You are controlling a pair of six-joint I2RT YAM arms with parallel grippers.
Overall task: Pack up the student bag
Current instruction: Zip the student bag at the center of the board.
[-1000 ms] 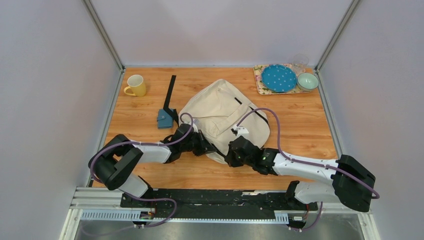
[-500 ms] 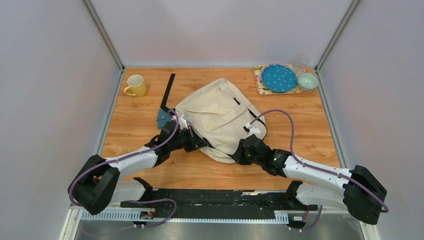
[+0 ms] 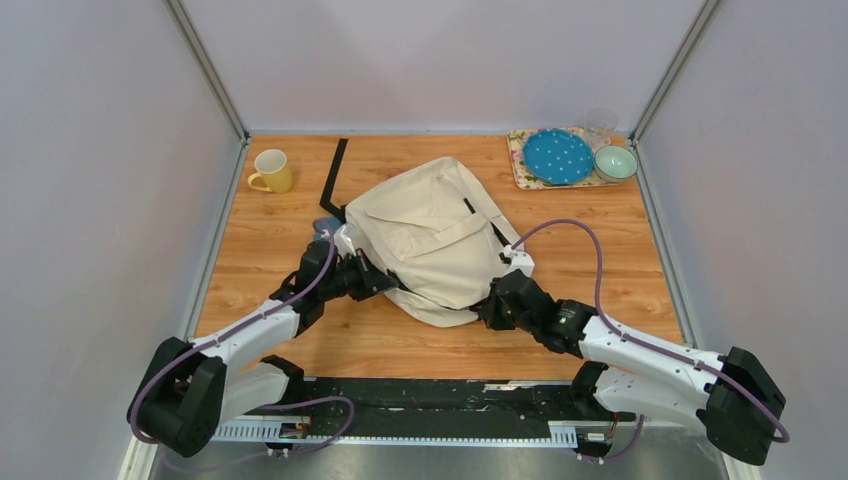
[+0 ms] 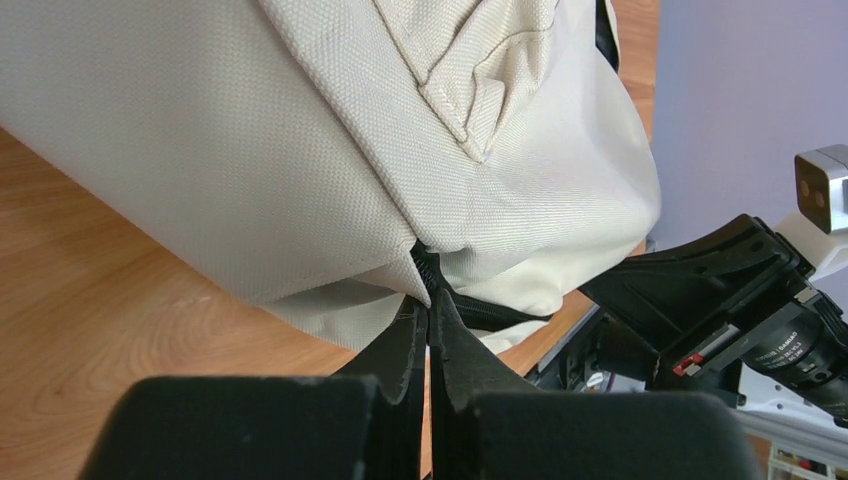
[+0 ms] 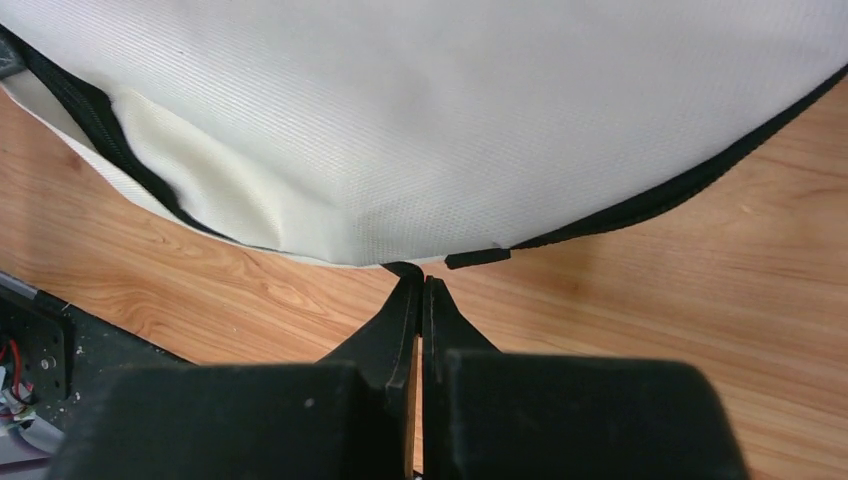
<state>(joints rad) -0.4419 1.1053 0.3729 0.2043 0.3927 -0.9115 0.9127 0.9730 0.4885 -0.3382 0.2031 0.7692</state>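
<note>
We see our right gripper (image 5: 420, 292) with its two black fingers pressed flat together. Their tips meet the lowest edge of the student bag (image 5: 450, 120), where a small black bit of trim sits between them. The cream fabric fills the upper part of the view. A black zipper (image 5: 100, 140) runs down its left side beside a fold of pale lining (image 5: 200, 175), and shows again along the right edge. A short black tab (image 5: 478, 258) lies just right of the fingertips. Below is the wooden table (image 5: 700, 340). A black frame (image 5: 35, 350) shows at lower left.
</note>
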